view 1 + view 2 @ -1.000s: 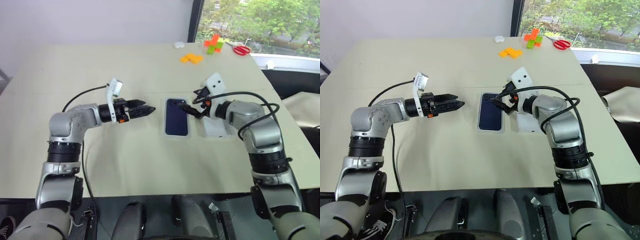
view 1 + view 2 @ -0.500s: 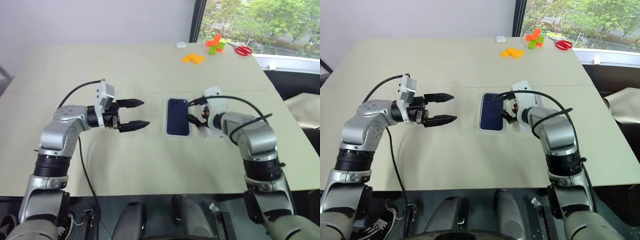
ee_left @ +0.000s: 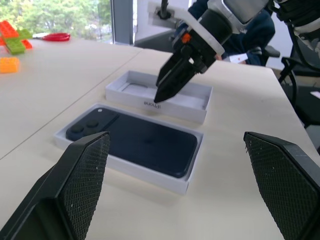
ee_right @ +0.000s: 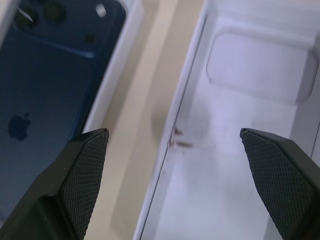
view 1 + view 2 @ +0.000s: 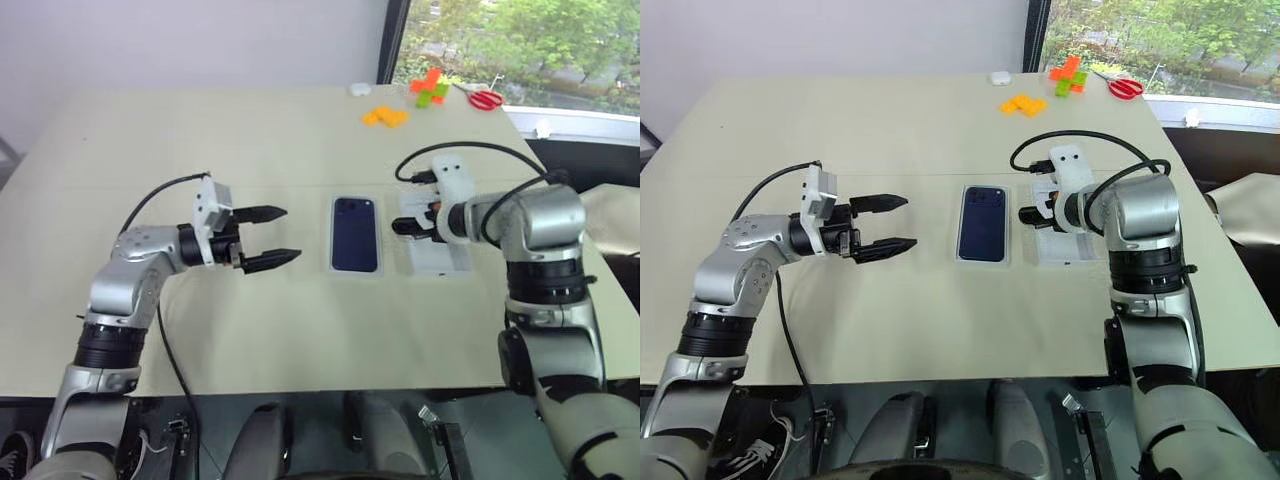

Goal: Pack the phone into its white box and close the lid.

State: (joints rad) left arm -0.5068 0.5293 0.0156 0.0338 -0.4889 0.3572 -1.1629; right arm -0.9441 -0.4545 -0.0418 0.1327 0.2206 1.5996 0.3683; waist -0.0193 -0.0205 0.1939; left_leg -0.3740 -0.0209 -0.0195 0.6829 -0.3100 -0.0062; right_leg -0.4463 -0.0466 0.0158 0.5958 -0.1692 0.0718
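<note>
Phone (image 5: 355,233), the slim dark navy-blue one with the glossy back and a camera cluster in its far corner, already lies face down in the shallow white rectangular box (image 3: 126,167) near the middle of the big beige tabletop (image 5: 250,140), and it fills that tray almost edge to edge. Just beside it, at about three o'clock, sits a second white open piece (image 5: 1068,249) of much the same size, hollow side up, with a rounded oval recess moulded into its floor; the two trays lie parallel with a narrow strip of table between them. I cannot tell from here whether that piece is the lid or an insert.

Over the near wall of that second tray hangs the right gripper (image 5: 404,227), its two black fingers spread wide, pointing down at a slant and holding nothing. At nine o'clock from the phone, well apart from it, the left gripper (image 5: 272,236) hovers level above the table, aimed toward the box, its fingers gaping wide and holding nothing.

Far off at about one o'clock, near the window edge, lie some orange plastic blocks (image 5: 384,117), then a small heap of green and orange blocks (image 5: 428,87), red-handled scissors (image 5: 484,99) and, nearer twelve o'clock, a small white rounded object (image 5: 359,90).
</note>
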